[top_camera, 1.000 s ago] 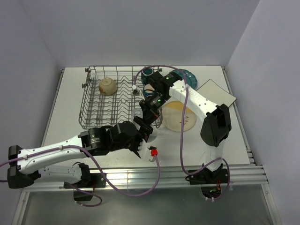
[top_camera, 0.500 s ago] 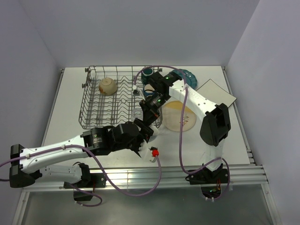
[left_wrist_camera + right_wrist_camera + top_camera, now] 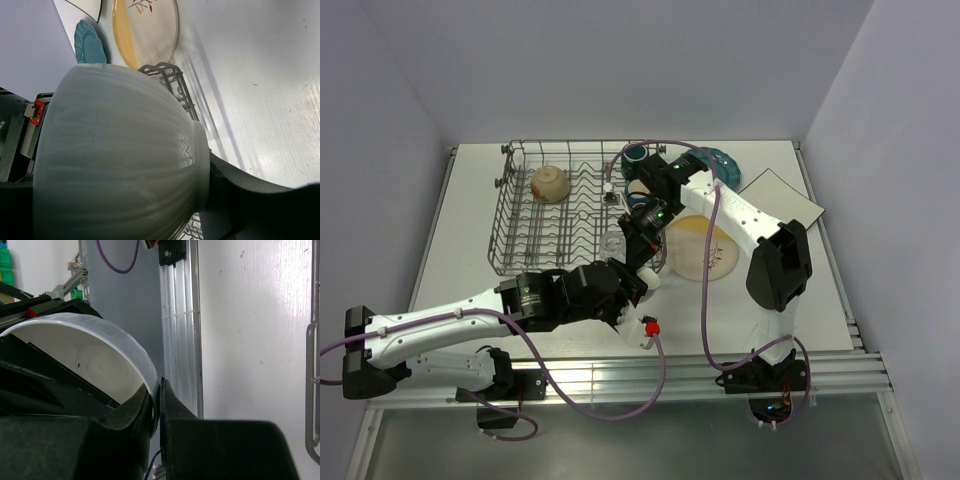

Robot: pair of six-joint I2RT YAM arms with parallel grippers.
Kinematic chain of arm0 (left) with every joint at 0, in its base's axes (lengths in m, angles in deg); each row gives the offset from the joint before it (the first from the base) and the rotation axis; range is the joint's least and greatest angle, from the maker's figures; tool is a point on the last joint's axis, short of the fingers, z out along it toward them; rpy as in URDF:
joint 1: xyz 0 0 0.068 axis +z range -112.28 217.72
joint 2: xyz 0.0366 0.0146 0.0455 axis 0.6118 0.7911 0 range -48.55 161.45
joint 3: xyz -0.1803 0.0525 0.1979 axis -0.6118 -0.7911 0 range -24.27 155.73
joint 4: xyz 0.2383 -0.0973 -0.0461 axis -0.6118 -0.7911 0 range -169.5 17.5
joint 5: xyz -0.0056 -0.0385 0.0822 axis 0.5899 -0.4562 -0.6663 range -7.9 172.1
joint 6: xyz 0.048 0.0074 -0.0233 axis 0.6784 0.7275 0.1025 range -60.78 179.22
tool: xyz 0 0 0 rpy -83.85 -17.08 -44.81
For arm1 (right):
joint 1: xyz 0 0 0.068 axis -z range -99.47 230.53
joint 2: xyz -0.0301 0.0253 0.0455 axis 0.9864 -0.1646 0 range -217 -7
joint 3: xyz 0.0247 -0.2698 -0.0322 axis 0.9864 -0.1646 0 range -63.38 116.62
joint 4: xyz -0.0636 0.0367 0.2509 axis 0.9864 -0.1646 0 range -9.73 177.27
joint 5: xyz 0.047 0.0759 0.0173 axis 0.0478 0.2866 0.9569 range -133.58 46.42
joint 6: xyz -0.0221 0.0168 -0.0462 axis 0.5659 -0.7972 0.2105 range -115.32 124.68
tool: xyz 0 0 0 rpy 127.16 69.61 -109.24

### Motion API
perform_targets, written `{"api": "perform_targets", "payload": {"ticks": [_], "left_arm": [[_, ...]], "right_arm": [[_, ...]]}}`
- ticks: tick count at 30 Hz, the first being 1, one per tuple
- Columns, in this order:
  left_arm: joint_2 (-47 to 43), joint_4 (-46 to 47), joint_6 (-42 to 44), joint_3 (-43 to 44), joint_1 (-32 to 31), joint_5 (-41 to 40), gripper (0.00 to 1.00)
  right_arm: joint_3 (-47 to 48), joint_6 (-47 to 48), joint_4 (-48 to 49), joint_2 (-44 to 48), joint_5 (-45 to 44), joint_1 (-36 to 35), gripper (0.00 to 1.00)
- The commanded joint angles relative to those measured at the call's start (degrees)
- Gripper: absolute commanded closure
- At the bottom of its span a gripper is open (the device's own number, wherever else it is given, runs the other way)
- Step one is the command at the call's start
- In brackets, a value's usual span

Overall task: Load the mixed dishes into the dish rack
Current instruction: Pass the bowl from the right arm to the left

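- Two grippers are found crowded together at the near right corner of the dish rack (image 3: 535, 245) in the top view: the left gripper (image 3: 628, 300) and the right gripper (image 3: 638, 262). A knock against the small clear glass (image 3: 612, 240) near them is judged possible. The bowl being passed is almost wholly covered by the arms, and neither gripper's state can be read here.
- From the left wrist, the white bowl (image 3: 120, 160) is seen by its ribbed outer wall, filling the space between the left gripper's fingers. Whether they press on it cannot be told. If the other hold were given up too soon, a slip off that smooth, rounded wall and a fall to the surface (image 3: 260, 75) would be feared. The yellow-cream plate (image 3: 150, 25) and teal plate (image 3: 90, 45) are partly cut off behind it.
- From the right wrist, the right gripper is seen clamped on the bowl's rim. With so thin a pinch, the bowl could twist or swing. Much of the bowl is hidden by dark gripper parts.
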Motion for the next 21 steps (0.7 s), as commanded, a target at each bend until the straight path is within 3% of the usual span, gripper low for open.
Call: {"api": "perform_targets", "payload": {"ticks": [1, 4, 11, 21], "left_arm": [[-0.4, 2.94, -0.59, 3.39, -0.18, -1.69, 0.48], [-0.4, 2.68, -0.51, 3.39, -0.18, -1.6, 0.56], [-0.05, 2.24, -0.42, 3.56, -0.18, -1.78, 0.64], [0.04, 1.45, -1.03, 3.56, -0.18, -1.87, 0.65]], "right_arm": [[-0.24, 0.25, -6.19, -0.83, 1.81, 0.15, 0.97], [-0.33, 0.43, -6.11, -1.09, 1.46, 0.15, 0.9], [-0.33, 0.95, -6.11, -1.18, 0.41, 0.15, 0.74], [0.81, 1.48, -6.11, -1.18, -0.21, 1.47, 0.61]]}}
